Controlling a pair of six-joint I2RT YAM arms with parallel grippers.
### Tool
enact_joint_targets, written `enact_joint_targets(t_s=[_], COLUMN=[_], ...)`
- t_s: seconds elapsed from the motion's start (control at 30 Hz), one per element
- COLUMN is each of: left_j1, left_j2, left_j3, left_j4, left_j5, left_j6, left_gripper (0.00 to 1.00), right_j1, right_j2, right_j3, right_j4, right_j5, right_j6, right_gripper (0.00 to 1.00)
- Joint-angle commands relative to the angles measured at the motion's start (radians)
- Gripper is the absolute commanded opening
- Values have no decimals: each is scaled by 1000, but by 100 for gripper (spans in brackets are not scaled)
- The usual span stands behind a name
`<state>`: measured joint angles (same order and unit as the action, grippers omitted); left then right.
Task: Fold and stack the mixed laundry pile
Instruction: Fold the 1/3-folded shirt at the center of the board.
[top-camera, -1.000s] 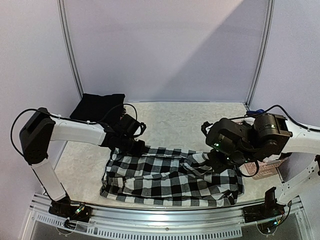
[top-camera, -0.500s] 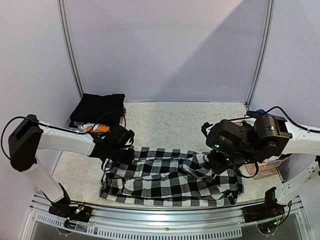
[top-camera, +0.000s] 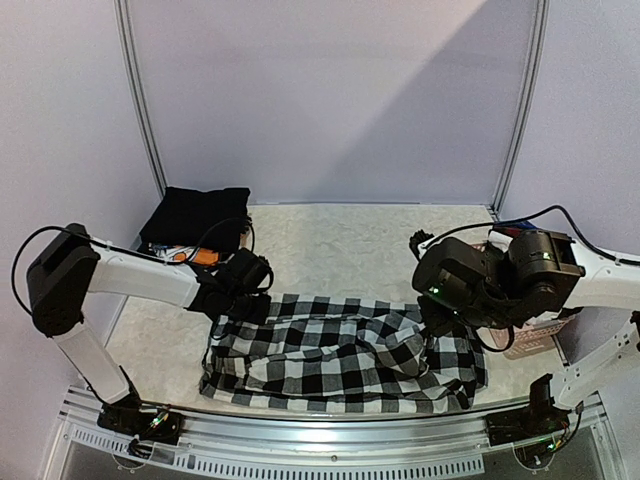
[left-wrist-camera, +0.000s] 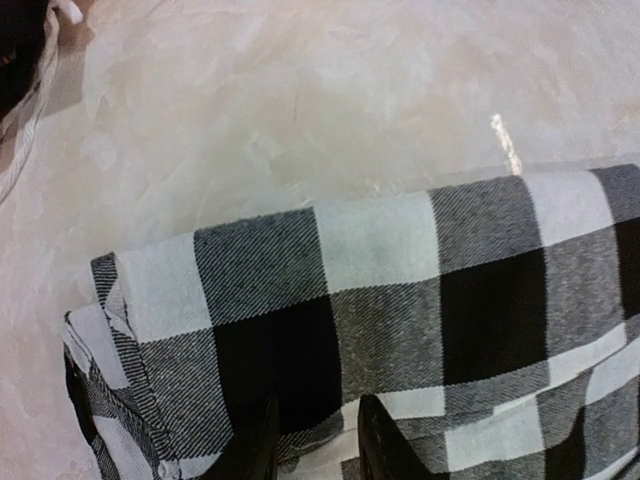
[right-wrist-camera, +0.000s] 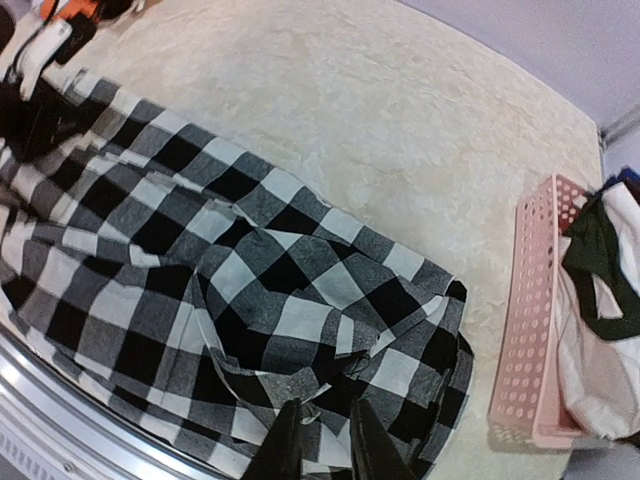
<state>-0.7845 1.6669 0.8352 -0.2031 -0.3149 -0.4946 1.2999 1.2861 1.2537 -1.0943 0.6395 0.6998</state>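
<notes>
The left gripper (left-wrist-camera: 318, 448) is part open and empty, with the black-and-white checked garment (left-wrist-camera: 400, 300) just beneath it. The garment lies rumpled across the table (left-wrist-camera: 300, 90), with bare tabletop ahead. The right gripper (right-wrist-camera: 322, 445) hangs over the garment's bunched end, fingertips a little apart and empty. A pink basket (right-wrist-camera: 530, 330) stands to its right.
</notes>
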Motion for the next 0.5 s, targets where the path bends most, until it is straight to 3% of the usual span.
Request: enact_joint_targets(t_s=[0.0,0.1,0.17,0.27,0.47], left_j1=[17,22,24,25,50], left_j2=[39,25,12,8,90], left_j3=[-1,-16,-21,-27,-39], left_j4=[-21,-42,-58,-60,-1], left_j5=[-45,-76,-89,-82,-15], left_j6=[-17,-44,-60,-71,-68], left_gripper=[29,33,37,38,36], right_j1=[-30,-93,-160,-229,-272], right_j2=[0,-41,-97,-200,-400], right_j3=[-38,-175,-285,-430,-618], right_j4=[54,195,304,438,584], right_j5=[11,-102,-196,-277,-287], right_j6=[17,40,68,141,280], right_gripper=[38,72,83,88,87])
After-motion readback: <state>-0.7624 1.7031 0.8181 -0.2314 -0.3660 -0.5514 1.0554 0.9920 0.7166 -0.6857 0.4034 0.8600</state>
